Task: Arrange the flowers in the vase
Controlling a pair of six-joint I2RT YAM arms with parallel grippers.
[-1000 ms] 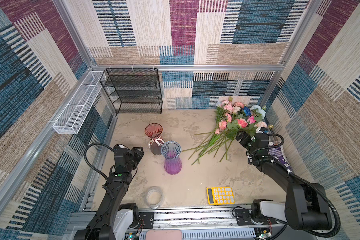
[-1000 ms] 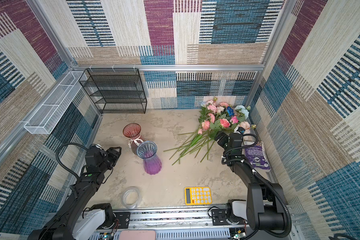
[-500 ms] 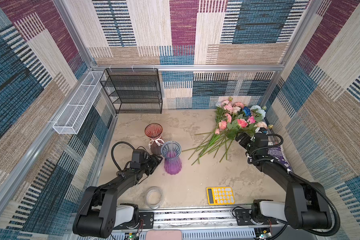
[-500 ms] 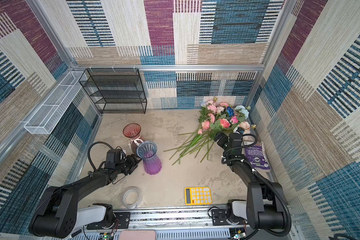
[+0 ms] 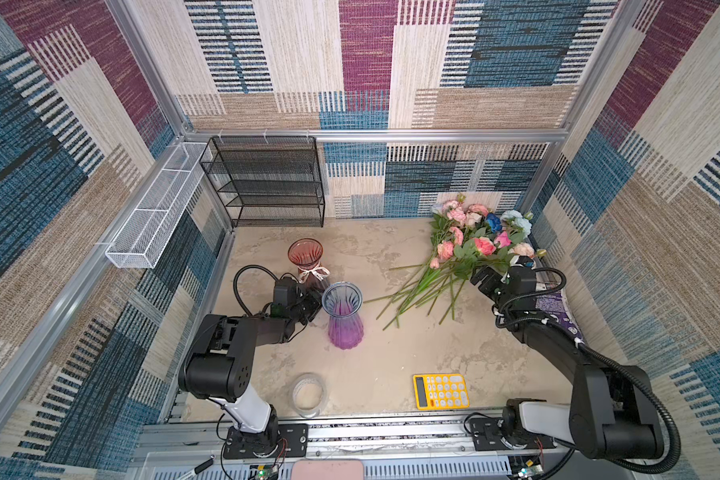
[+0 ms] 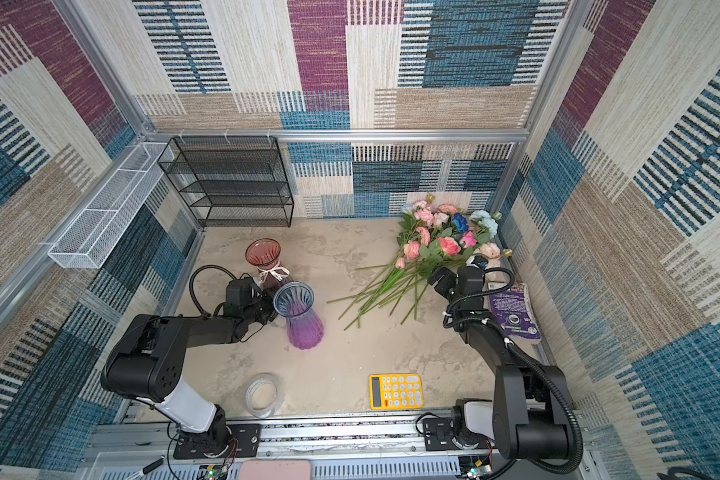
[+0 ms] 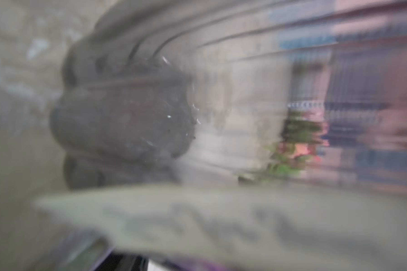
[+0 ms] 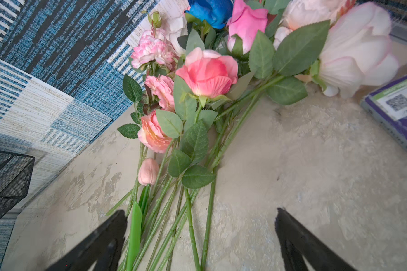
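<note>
The flowers (image 5: 466,245) (image 6: 437,245) lie in a loose bunch at the back right, pink, peach, white and blue heads towards the wall, green stems (image 5: 416,291) fanned towards the middle. A fluted glass vase (image 5: 344,320) (image 6: 302,320), blue at the rim and purple at the base, stands upright left of centre. My left gripper (image 5: 313,302) (image 6: 267,309) sits low against the red-brown vase. The left wrist view is a blur through glass (image 7: 221,70). My right gripper (image 8: 201,234) (image 5: 485,278) hangs open over the stems, several lying between its fingers (image 8: 118,234).
A red-brown vase with a ribbon (image 5: 306,259) stands just behind the left gripper. A tape roll (image 5: 307,394) and a yellow calculator (image 5: 441,390) lie near the front edge. A purple book (image 5: 558,307) lies by the right wall; a black wire shelf (image 5: 267,183) stands at the back.
My left arm has swung in from the left wall and lowered, bringing its gripper up against the red-brown vase. The right arm and the flowers have not moved.
</note>
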